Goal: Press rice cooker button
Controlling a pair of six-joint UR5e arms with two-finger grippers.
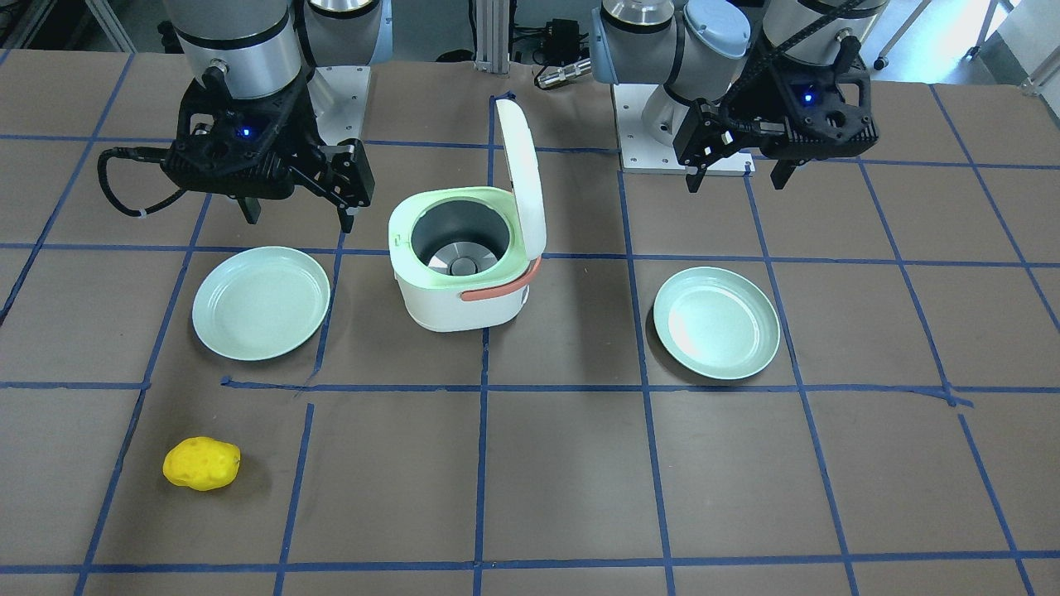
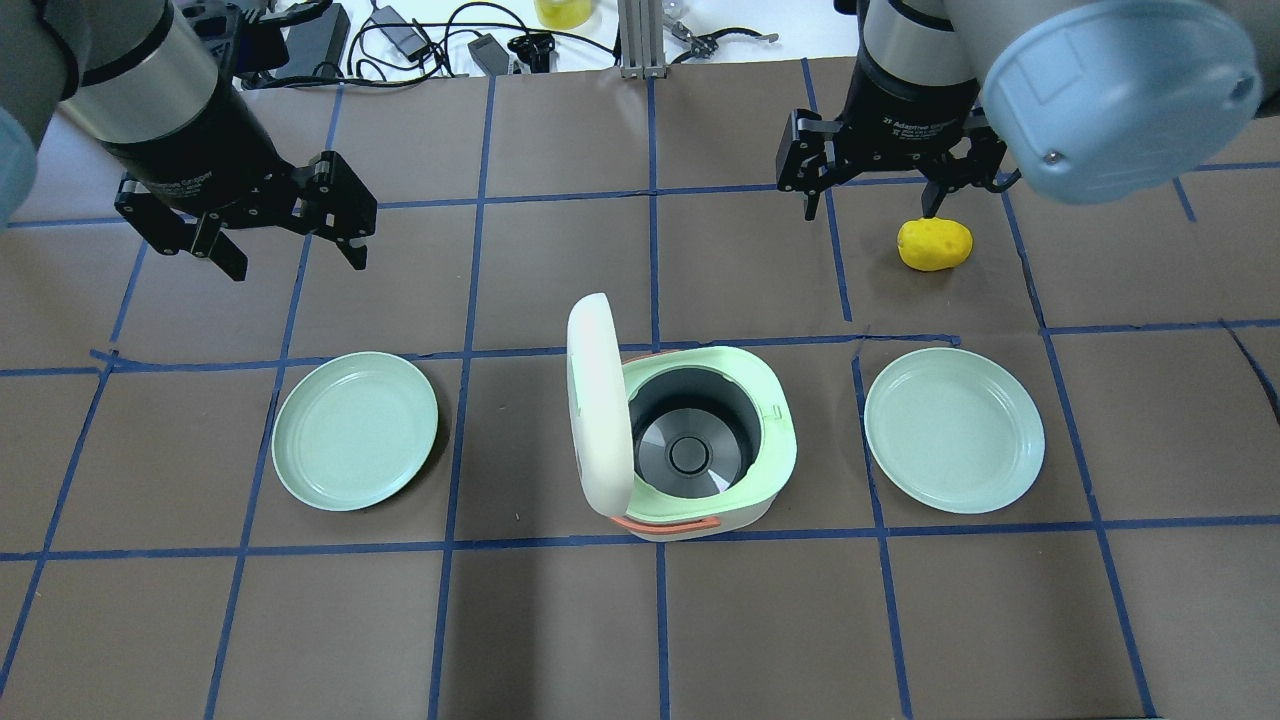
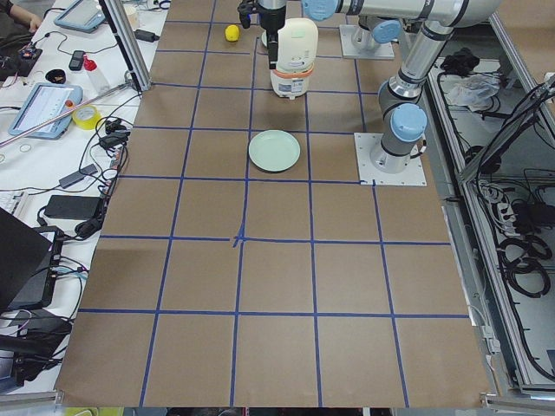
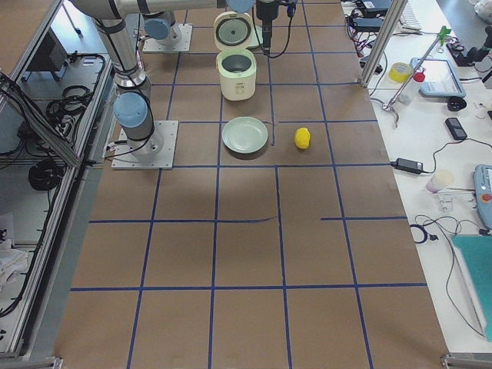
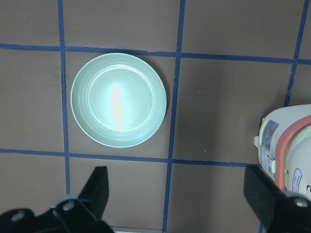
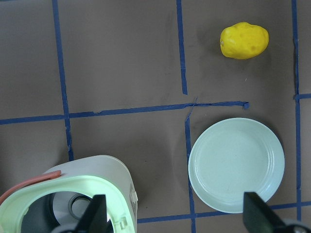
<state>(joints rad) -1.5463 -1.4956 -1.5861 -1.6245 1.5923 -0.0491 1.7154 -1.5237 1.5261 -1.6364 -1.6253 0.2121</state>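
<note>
The white rice cooker [image 1: 460,291] with a light green rim and an orange handle stands mid-table, its lid [image 1: 523,178] upright and open and its pot empty. It also shows in the overhead view [image 2: 700,440]. A small latch tab [image 2: 778,410] sits on the rim on the side away from the lid. My left gripper [image 2: 295,258] is open and empty, hanging high above the table off to the cooker's left. My right gripper [image 2: 868,208] is open and empty, high on the cooker's right. The right wrist view shows the cooker [image 6: 77,189] at bottom left.
A light green plate [image 2: 355,430] lies left of the cooker and another [image 2: 953,430] right of it. A yellow potato-like toy [image 2: 935,243] lies beyond the right plate. Blue tape lines grid the brown table. Cables and gear line the far edge.
</note>
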